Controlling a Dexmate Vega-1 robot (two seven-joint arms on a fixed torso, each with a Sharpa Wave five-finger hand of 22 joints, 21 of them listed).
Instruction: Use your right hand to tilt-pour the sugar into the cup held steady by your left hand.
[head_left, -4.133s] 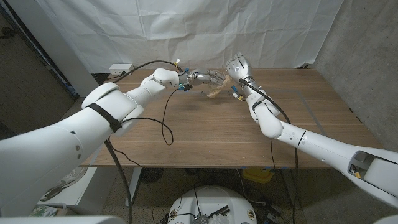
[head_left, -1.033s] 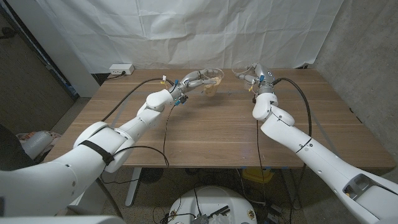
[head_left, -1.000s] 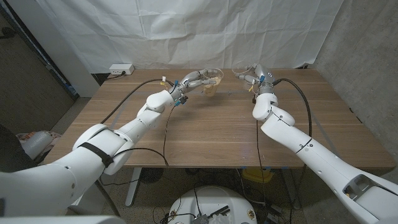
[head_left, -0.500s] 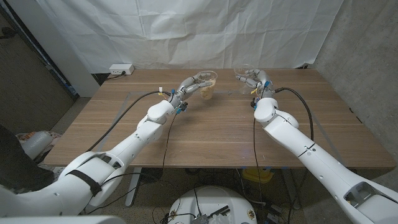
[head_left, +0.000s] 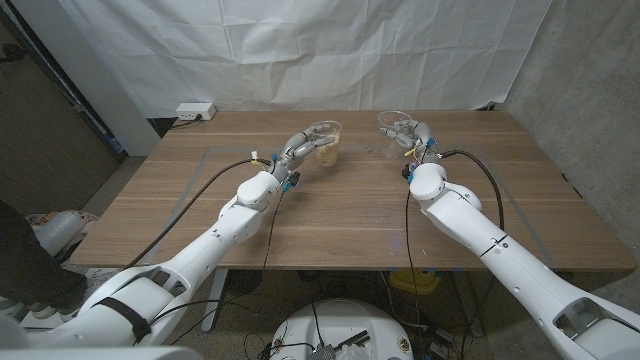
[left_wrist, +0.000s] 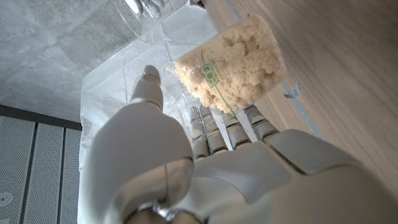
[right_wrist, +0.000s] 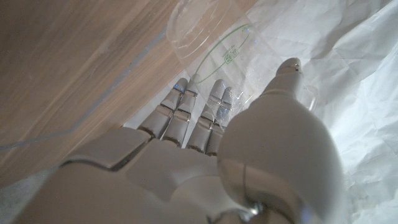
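Left hand (head_left: 303, 141) of mine grips the sugar-filled cup (head_left: 328, 150) near the tabletop's (head_left: 350, 215) far edge; right hand (head_left: 405, 132) holds the empty clear cup (head_left: 392, 128) just to the right, near the middle of the far side.

White power strip (head_left: 195, 111) at table's (head_left: 330, 215) far-left corner

Both arms reach far forward; left hand (head_left: 305, 139) and right hand (head_left: 404, 130) each curl fingers around something
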